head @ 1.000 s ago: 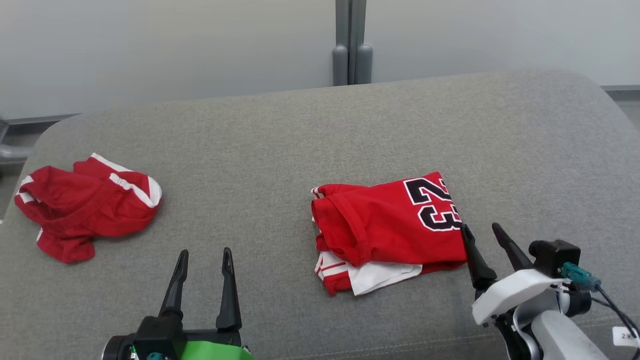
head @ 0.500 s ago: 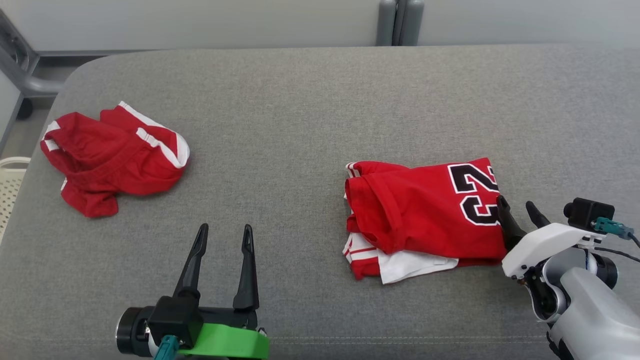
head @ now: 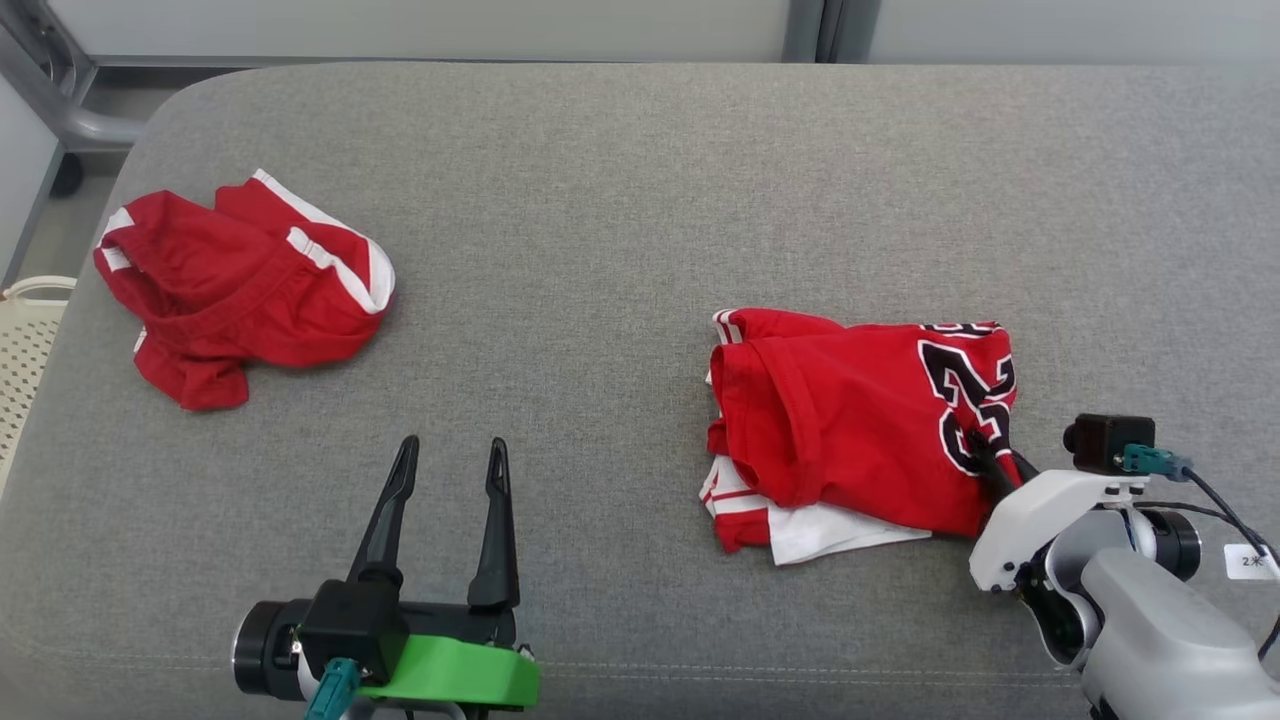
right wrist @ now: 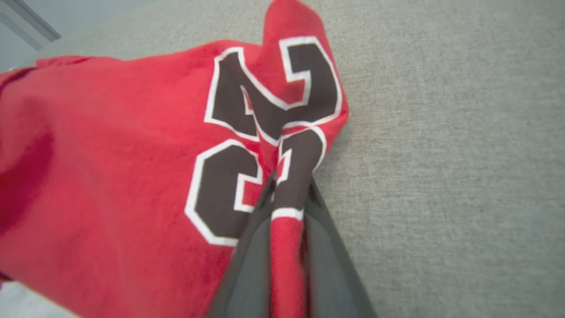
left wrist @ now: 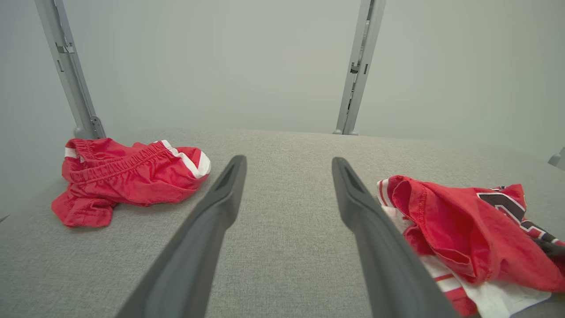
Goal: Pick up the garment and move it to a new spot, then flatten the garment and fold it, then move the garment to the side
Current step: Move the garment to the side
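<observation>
Cushion [head: 620,200], grey fabric, bearing two garments. Folded red jersey [head: 850,420] numbered 23, right of centre, its right edge pinched in a ridge by the right gripper [head: 985,450]; crumpled red shorts [head: 240,290], far left. Left gripper [head: 450,460], fingers spread, holding nothing.

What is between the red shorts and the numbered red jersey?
Bare grey cushion, as the head view shows; the left gripper lies nearer the robot.

Matt cloth jersey [head: 860,420] on coarse grey woven cushion [head: 640,200].
</observation>
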